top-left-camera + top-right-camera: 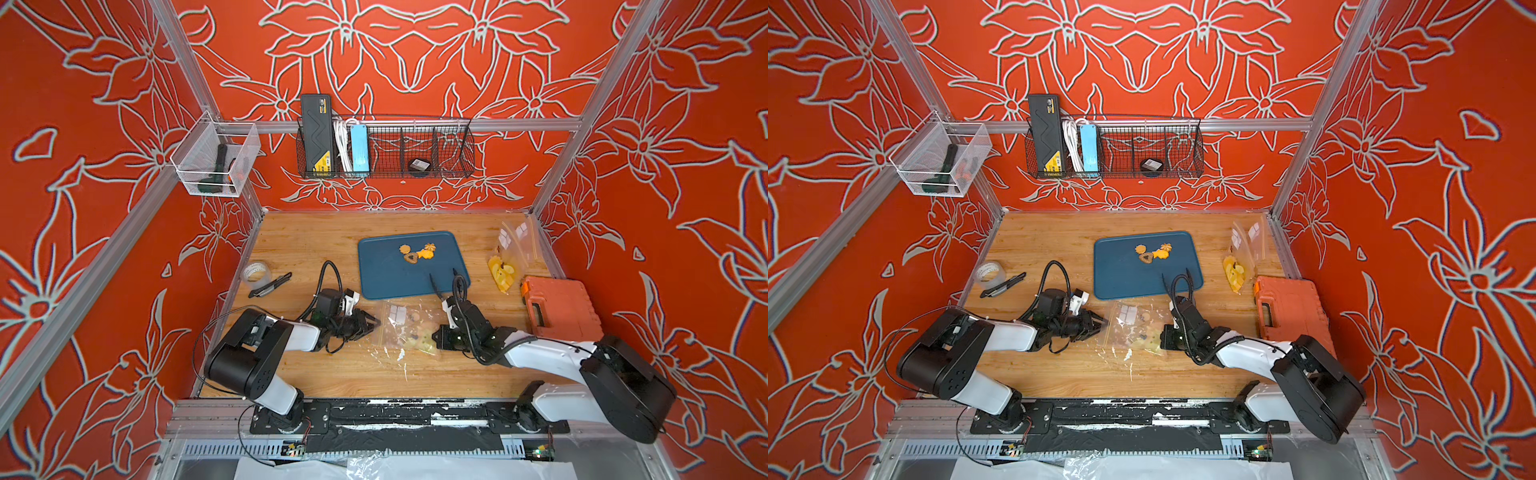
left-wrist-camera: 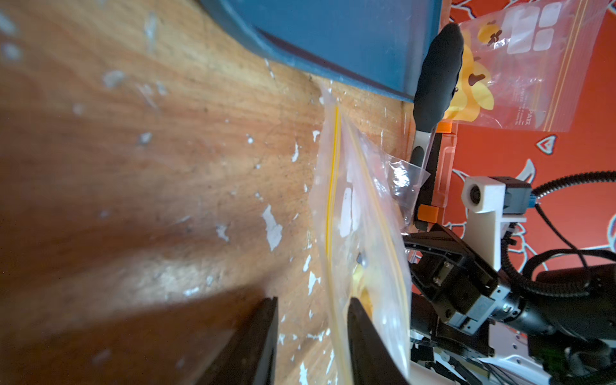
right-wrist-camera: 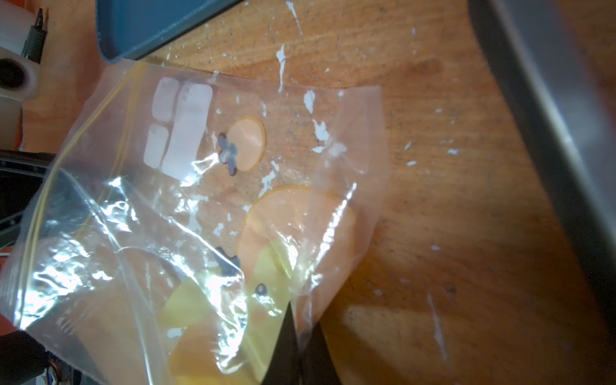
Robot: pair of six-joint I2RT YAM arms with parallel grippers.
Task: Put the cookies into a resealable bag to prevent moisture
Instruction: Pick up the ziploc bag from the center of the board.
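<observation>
Several small yellow-orange and brown cookies lie in a cluster on the blue tray. A clear resealable bag with yellow prints lies on the wood just in front of the tray. My left gripper is at the bag's left, zip-lined edge. It is open, and bag film drapes over one finger. My right gripper is shut on the bag's right edge, with a fold of film pinched between its fingers.
A second printed bag leans at the right wall. An orange case lies beside the right arm. A tape roll and a black utility knife sit at the left. A wire basket hangs on the back wall.
</observation>
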